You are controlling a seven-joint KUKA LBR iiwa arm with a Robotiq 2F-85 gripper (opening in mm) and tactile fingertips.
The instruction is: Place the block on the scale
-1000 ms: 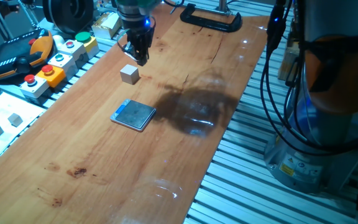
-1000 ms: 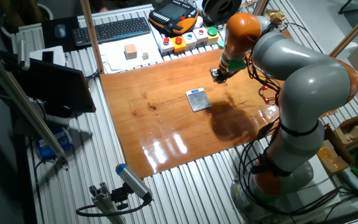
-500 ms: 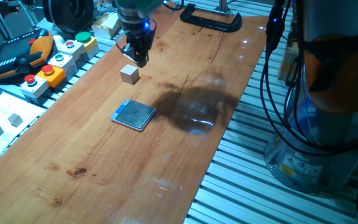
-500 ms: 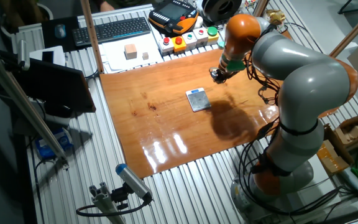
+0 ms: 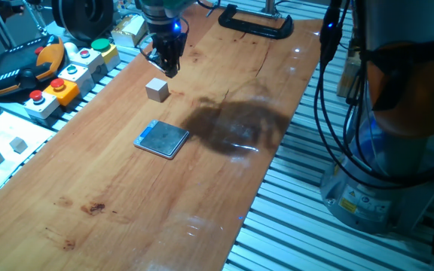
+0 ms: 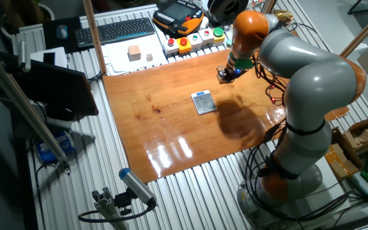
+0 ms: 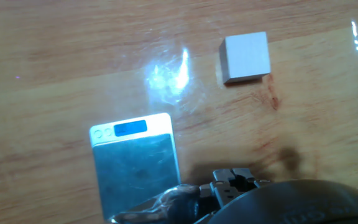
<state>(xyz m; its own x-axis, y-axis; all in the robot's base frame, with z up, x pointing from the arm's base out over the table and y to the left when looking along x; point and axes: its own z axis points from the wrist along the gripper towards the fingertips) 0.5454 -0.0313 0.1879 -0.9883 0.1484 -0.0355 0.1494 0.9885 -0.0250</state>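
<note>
Hovering above the counter, the gripper holds nothing; the fingers look drawn close together, though how close I cannot tell for sure. Block sits bare on the wood just below and beside the fingertips, untouched. Scale lies flat, a little apart from the block, nothing on its plate.

Step in hand, by my read: approach before the grasp, nothing lifted yet. Next move likely calls for spreading the fingers, centring over the block, dropping to straddle it, closing, then carrying it across to the scale.

View differences: hand view shows block and scale side by side with the scale's blue display, and the fingertips at the bottom edge. One fixed view shows the gripper-to-block gap. The other fixed view shows the whole arm and scale; there the gripper hides the block.
</note>
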